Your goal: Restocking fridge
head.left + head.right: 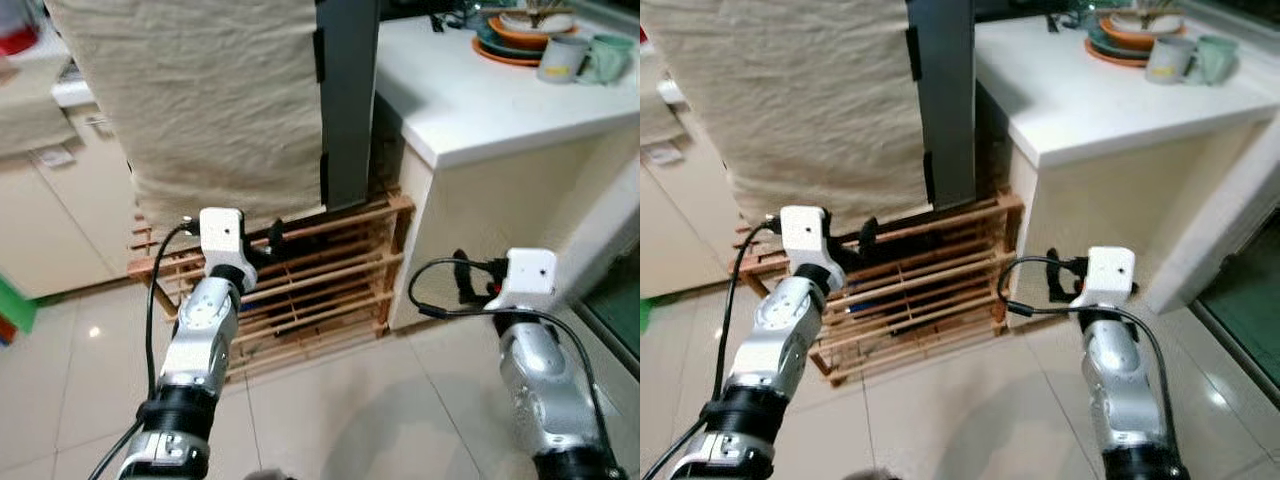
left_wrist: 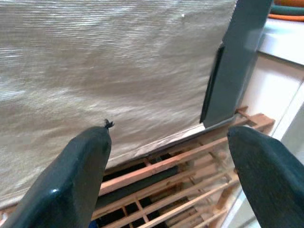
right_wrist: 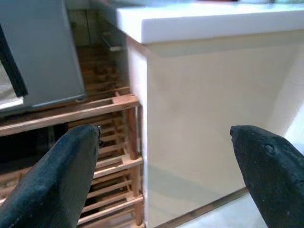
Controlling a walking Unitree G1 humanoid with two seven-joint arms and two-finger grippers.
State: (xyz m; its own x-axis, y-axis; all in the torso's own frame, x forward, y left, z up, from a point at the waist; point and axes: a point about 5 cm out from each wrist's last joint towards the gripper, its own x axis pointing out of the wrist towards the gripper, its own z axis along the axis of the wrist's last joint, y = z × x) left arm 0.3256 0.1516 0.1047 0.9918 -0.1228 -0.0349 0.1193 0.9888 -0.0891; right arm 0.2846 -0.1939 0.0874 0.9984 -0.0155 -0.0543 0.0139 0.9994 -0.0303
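Left eye view shows the fridge point(image 1: 345, 100), covered with a beige cloth point(image 1: 210, 100), standing on a wooden rack point(image 1: 320, 290) beside the white desk point(image 1: 480, 95). The left tool point(image 2: 166, 175) and the right tool point(image 3: 166, 175) are both wide open and hold nothing, the left pointing at the rack and the right at the side of the desk.

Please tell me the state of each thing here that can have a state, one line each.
left gripper: open, holding nothing, before the rack
right gripper: open, holding nothing
fridge: closed, draped with cloth
wooden rack: upright, under the fridge
mugs: upright on counter
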